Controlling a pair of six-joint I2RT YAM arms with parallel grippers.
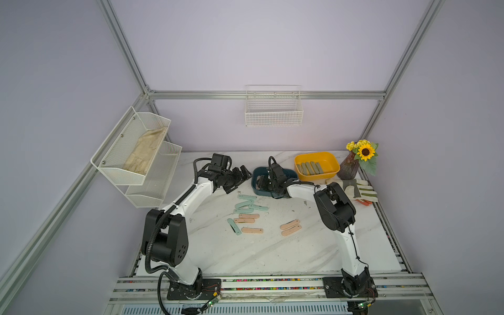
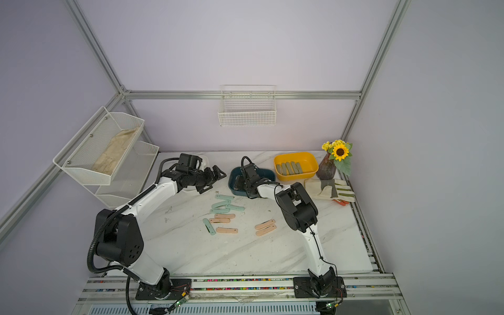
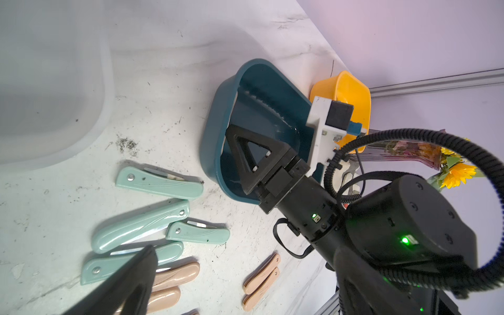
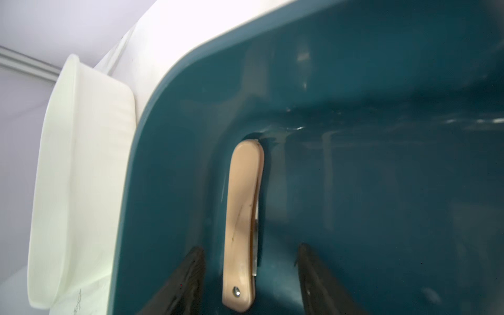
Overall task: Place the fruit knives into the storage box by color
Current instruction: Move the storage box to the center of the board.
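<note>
My right gripper (image 1: 263, 183) reaches down into the teal storage box (image 1: 256, 174). It is open, and a peach pink fruit knife (image 4: 242, 218) lies on the box floor between its fingers (image 4: 191, 272), with a gap on each side. My left gripper (image 1: 240, 174) hangs open and empty to the left of that box, above the table. Several mint green knives (image 1: 245, 204) and pink knives (image 1: 249, 216) lie mid-table, and two more pink ones (image 1: 290, 227) lie to the right. Olive knives (image 1: 309, 168) lie in the yellow box (image 1: 331, 159).
A white box (image 4: 81, 163) stands left of the teal one, mostly hidden under my left arm in both top views. A striped glove (image 1: 357, 189) and a vase with a sunflower (image 1: 350, 166) sit at the back right. A mesh shelf (image 1: 136, 152) hangs on the left wall.
</note>
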